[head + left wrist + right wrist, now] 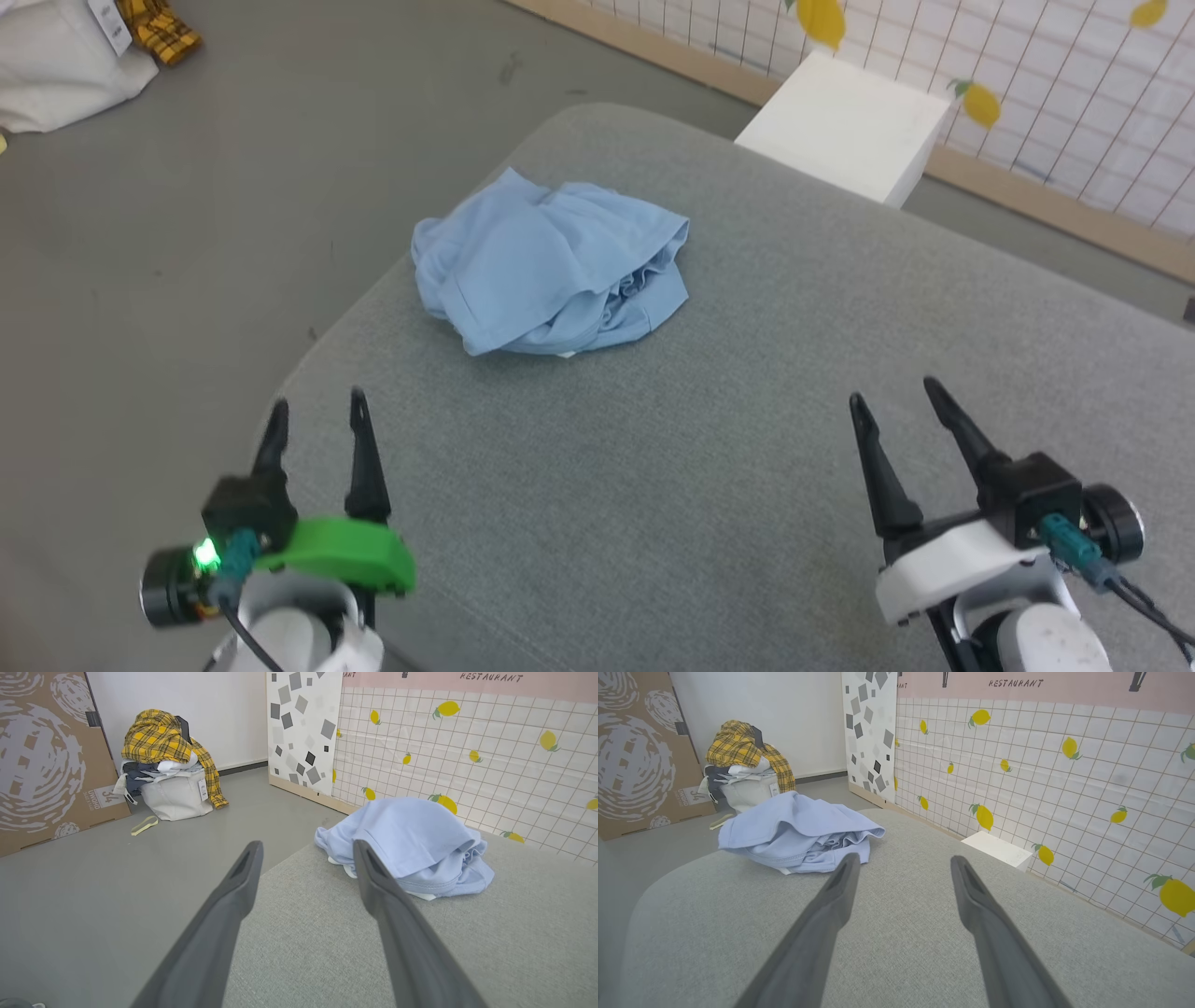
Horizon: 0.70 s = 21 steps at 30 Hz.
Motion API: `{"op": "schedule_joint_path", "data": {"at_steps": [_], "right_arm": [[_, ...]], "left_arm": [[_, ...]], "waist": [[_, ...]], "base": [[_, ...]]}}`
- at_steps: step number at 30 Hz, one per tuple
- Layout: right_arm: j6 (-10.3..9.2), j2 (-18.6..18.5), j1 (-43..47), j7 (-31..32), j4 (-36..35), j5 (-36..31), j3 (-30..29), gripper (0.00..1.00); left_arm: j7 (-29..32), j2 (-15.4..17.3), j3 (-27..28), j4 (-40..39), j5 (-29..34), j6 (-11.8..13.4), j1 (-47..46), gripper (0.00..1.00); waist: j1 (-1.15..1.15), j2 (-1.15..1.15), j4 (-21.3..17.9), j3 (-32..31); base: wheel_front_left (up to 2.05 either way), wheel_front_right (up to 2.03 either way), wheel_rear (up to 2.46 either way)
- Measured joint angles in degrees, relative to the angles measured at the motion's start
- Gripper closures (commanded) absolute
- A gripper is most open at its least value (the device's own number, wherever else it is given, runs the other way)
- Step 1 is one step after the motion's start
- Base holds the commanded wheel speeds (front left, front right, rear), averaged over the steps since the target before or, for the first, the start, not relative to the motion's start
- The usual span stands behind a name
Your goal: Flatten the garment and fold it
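The light blue garment (551, 261) lies crumpled in a heap near the far left corner of the grey cushioned surface (709, 448). A sliver of white peeks out under the garment (411, 844) in the left wrist view; the garment (798, 833) also lies ahead and to the left in the right wrist view. My left gripper (317, 411) hovers open at the near left edge of the surface, well short of the heap. At the near right, my right gripper (892, 392) is open too, holding nothing. Both stand apart from the cloth.
A white box (845, 126) stands on the floor beyond the surface's far edge, by a lemon-patterned grid wall (1064, 774). A pile of clothes with a yellow plaid shirt (163, 742) sits on the grey floor at far left, beside a cardboard panel (42, 760).
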Motion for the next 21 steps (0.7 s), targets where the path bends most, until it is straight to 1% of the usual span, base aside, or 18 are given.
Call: {"op": "schedule_joint_path", "data": {"at_steps": [5,9,13,17,20,21], "right_arm": [[0.0,0.05,-2.35,0.58,-1.74,-0.78,0.44,0.0],[0.0,0.08,-3.92,1.56,-3.32,-2.05,0.83,0.0],[0.0,-0.07,-6.15,2.13,-4.31,-3.07,1.11,0.0],[0.0,-0.63,-8.94,2.26,-4.91,-3.05,2.42,0.0],[0.0,-1.1,-10.73,2.35,-5.15,-3.01,3.19,0.0],[0.0,-1.35,-11.22,2.32,-5.22,-3.0,3.24,0.0]], "left_arm": [[-0.07,0.08,1.38,1.03,-2.71,-0.77,-6.24,0.0],[2.69,0.07,2.75,3.72,-6.09,-2.43,-13.74,0.0],[5.75,0.64,4.16,7.75,-8.57,-3.46,-22.37,0.0],[11.47,2.15,6.14,13.48,-12.02,-4.37,-30.78,0.0],[17.69,4.28,7.24,18.05,-14.06,-4.39,-35.71,0.0],[20.62,4.99,7.83,19.93,-14.92,-4.44,-37.2,0.0]], "waist": [[0.0,0.0,-0.64,3.0],[0.0,0.0,-1.88,6.44],[0.01,0.0,-3.56,10.23],[0.01,0.0,-5.79,14.44],[0.01,0.0,-7.82,17.47],[0.01,0.0,-8.62,18.53]], "base": [[0.0,0.0,0.0],[0.0,0.0,0.0],[0.0,0.0,0.0],[0.0,0.0,0.0],[0.0,0.0,0.0],[0.0,0.0,0.0]]}}
